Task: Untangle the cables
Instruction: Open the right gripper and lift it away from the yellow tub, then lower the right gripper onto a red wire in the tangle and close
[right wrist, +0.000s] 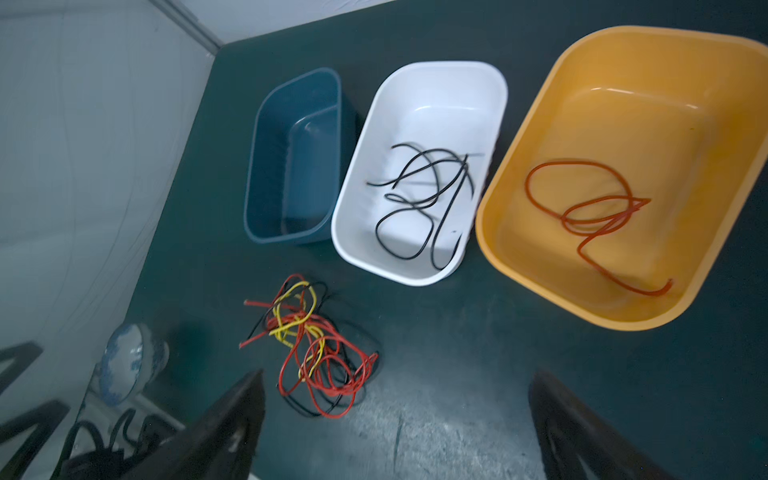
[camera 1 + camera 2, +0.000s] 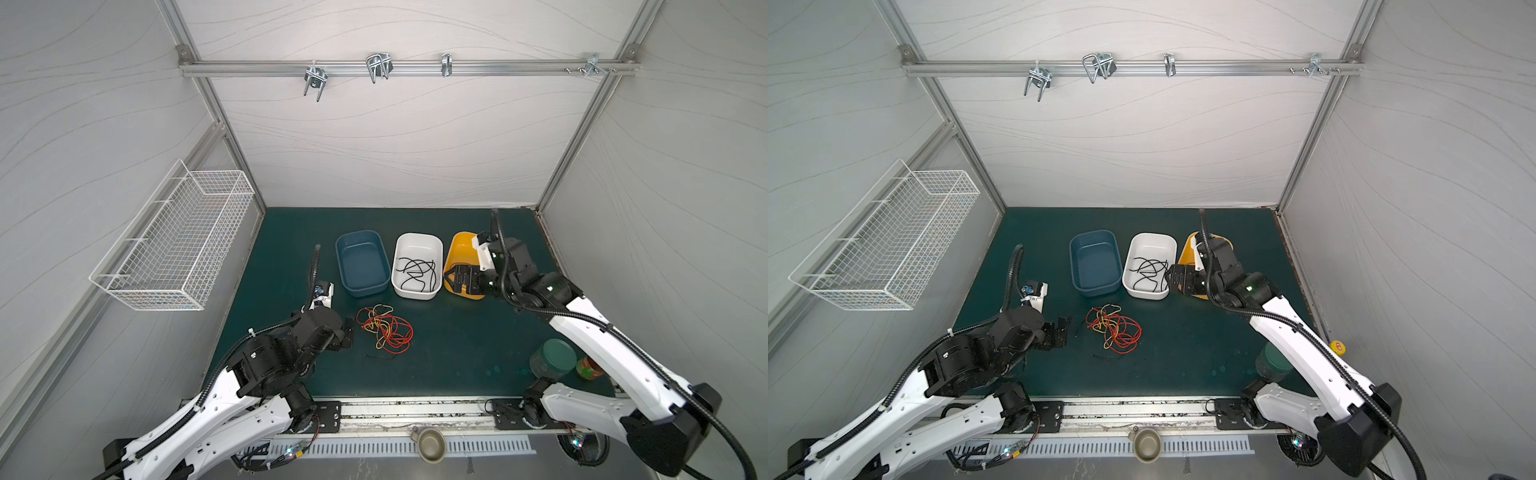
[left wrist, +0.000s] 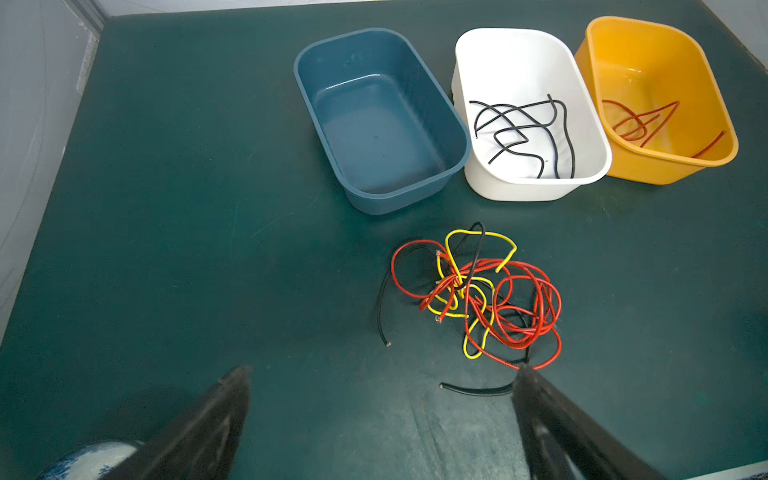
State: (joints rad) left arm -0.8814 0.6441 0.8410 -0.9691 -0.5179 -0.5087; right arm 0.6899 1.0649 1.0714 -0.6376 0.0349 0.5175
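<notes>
Your right gripper (image 2: 457, 279) hangs spread and empty over the orange tub (image 3: 648, 170), which holds one red cable (image 1: 598, 216). The left gripper (image 3: 382, 368), also spread, sits just beside the tangled cables (image 3: 478, 299) on the counter (image 3: 166, 249). Pinch one loose red end (image 3: 437, 252), pull slowly, and pin the rest.

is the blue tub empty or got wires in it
Empty. The blue tub shows only bare floor in both wrist views; black wires lie in the white tub beside it.
</notes>
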